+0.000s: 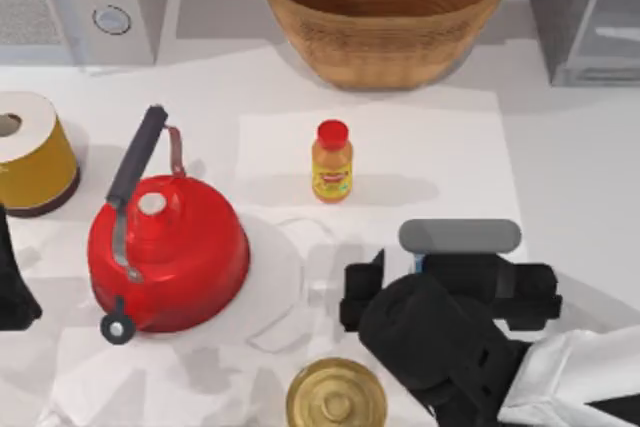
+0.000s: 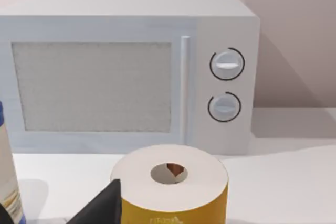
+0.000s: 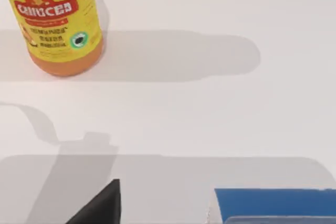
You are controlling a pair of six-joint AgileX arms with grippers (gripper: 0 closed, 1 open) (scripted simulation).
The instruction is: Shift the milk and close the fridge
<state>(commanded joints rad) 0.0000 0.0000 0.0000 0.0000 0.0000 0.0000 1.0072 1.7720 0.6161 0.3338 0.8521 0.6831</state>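
Note:
The milk [image 3: 273,203] shows its blue top close under my right wrist camera, just off to one side of the open right gripper [image 3: 168,219]; one dark fingertip [image 3: 100,205] stands on its other side. From above, a blue sliver of the milk [image 1: 419,263] peeks out beneath my right gripper [image 1: 440,269] at the front right. The fridge [image 1: 585,17] is the grey cabinet with a paler panel at the back right corner. My left gripper [image 1: 10,287] is parked at the left edge, with one fingertip [image 2: 102,208] beside a yellow paper roll [image 2: 170,182].
An orange juice bottle [image 1: 332,161] stands mid-table, ahead of the right gripper. A red kettle [image 1: 165,252] sits front left, a wicker basket [image 1: 385,7] at the back, a microwave [image 1: 70,2] back left, the paper roll [image 1: 30,152] far left, a brass lid [image 1: 337,397] in front.

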